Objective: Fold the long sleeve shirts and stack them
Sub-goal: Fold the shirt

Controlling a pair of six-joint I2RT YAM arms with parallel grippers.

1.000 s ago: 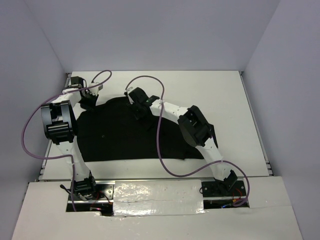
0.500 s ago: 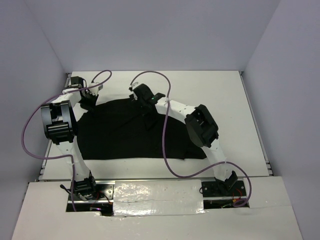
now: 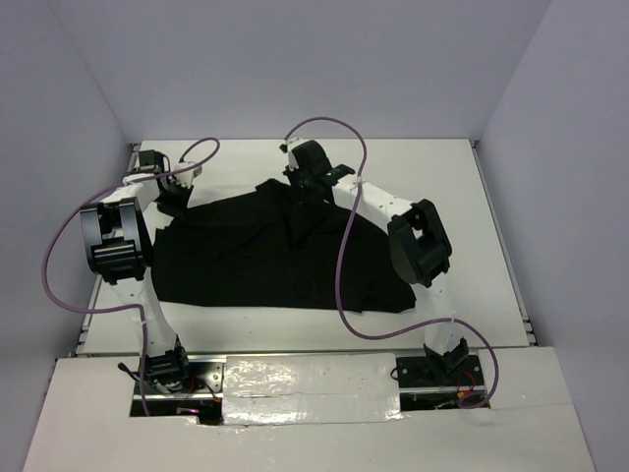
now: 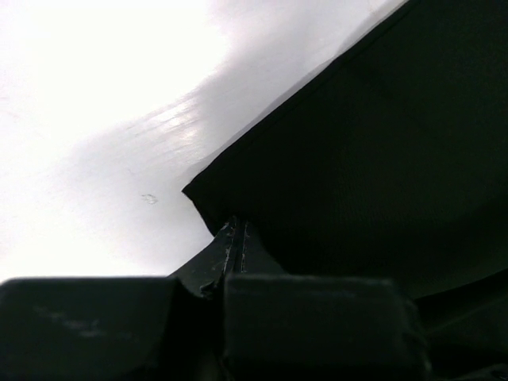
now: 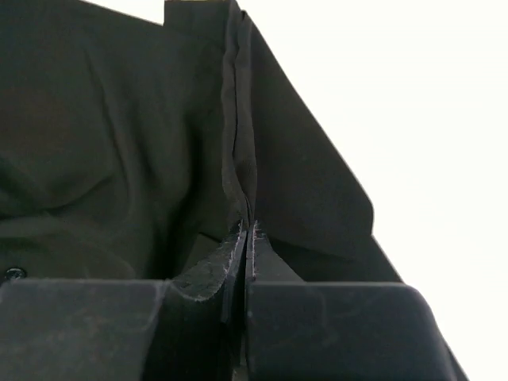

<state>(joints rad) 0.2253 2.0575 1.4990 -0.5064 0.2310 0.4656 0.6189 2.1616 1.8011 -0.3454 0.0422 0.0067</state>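
A black long sleeve shirt [image 3: 256,256] lies spread on the white table [image 3: 442,187], rumpled toward the back. My left gripper [image 3: 175,202] sits at its back left corner, shut on the fabric edge [image 4: 238,214]. My right gripper [image 3: 303,187] is at the shirt's back middle edge, shut on a pinched fold [image 5: 242,190] of the black cloth, which it holds raised. In both wrist views the jaws stand pressed together with cloth between them. No tag shows.
Purple cables [image 3: 339,295] loop over the shirt's right side and around the left arm [image 3: 113,241]. Grey walls close the table at left, right and back. Bare white table lies to the right of the shirt and behind it.
The right gripper closed on the shirt and moved toward the back right, dragging the fabric's back edge with it. The left gripper stayed still, shut on its corner.
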